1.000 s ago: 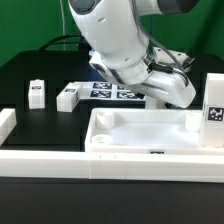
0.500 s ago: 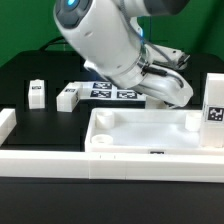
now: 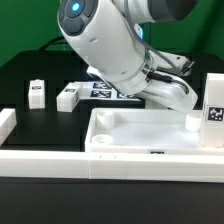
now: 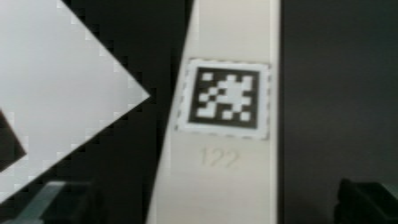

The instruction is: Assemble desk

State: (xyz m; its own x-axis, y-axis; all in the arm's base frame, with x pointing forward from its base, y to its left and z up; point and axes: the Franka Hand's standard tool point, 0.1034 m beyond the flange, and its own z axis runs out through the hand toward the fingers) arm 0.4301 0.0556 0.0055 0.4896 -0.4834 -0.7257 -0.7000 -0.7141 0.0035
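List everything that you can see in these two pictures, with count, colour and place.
tabletop: one, white, in front, behind the border wall.
left legs: two, white, tagged, on the exterior view's left.
upright leg: one, white, tagged, at the tabletop's end on the exterior view's right.
leg under the gripper: one, white, tagged, seen clearly only in the wrist view.
marker board: one, white, behind the tabletop, partly hidden.
border wall: one, white, along the front.
table: one, black.
backdrop: green, behind.
arm: one, white, above the middle.
gripper: one, dark fingers, open, astride that leg.
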